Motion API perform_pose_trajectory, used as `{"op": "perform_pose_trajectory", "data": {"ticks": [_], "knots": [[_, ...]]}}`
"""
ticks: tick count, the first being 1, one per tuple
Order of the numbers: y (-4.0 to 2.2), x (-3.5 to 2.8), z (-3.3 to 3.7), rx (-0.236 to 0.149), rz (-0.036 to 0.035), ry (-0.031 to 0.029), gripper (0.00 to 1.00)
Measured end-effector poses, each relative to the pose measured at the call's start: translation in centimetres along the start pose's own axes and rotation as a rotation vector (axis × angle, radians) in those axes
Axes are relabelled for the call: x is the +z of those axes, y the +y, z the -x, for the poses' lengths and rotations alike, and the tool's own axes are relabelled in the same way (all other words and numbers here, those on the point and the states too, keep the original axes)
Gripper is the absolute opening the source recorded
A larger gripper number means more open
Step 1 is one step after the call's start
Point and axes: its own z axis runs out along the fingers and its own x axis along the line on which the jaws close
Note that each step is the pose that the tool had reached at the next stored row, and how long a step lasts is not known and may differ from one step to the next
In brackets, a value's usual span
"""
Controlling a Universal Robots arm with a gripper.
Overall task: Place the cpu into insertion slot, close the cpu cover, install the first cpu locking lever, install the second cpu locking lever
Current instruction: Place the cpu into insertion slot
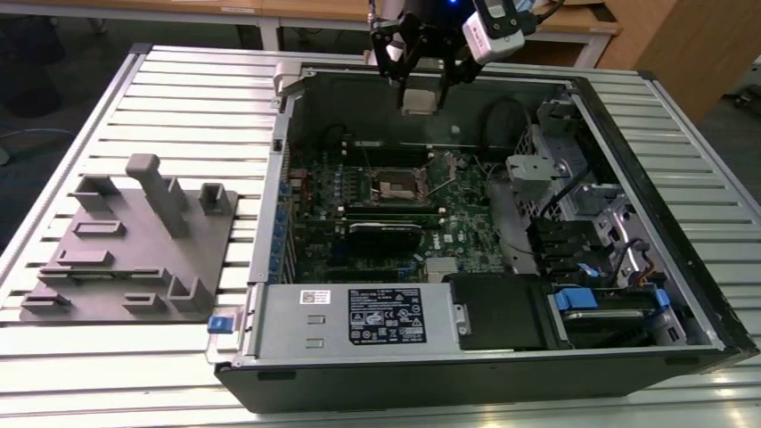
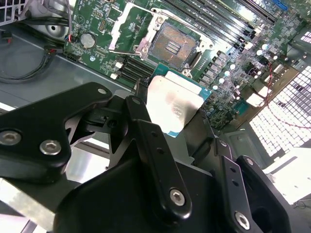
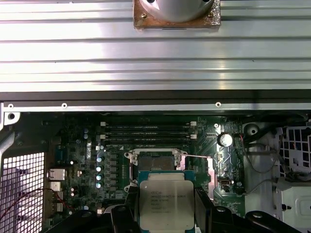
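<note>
**Claw and chip above the open socket.** Claw (image 1: 419, 89) of 1 arm pinching the chip (image 1: 418, 102) by 2 opposite edges. Black fingers (image 2: 146, 136) spread only as wide as the chip, 1 pressed against each side. Chip held clear of everything else, dull silver-grey top turned toward the wrist, green rim showing at its edges in the second wrist view.

Chip well apart from the socket (image 1: 396, 185): raised above it and offset toward the far wall of the computer case (image 1: 356, 357) in the exterior view. Socket bare, tan-gold contact field exposed inside its dark frame, on the green board (image 1: 470, 236). Cover (image 2: 118, 28) swung up and open just beside the socket, not over it. Long memory slots (image 3: 148, 131) near the socket on 2 sides.

Grey plastic fixture (image 1: 131, 250) outside the case, well apart from the socket toward the exterior view's left, on the slatted metal table (image 1: 178, 80).
</note>
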Motion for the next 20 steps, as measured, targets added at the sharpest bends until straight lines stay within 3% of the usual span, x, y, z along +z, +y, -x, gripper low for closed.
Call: {"op": "perform_pose_trajectory", "data": {"ticks": [6,9,10,14,20], "knots": [[-0.01,0.12,0.0,0.0,0.0005,-0.0003,0.54],[-0.05,0.63,0.01,0.0,0.0004,-0.0001,0.54],[-0.11,1.24,0.02,0.0,0.0006,0.0,0.54],[-0.17,1.91,0.03,0.0,0.0008,0.0,0.54],[-0.18,1.95,0.03,0.0,0.0007,0.0,0.54]]}}
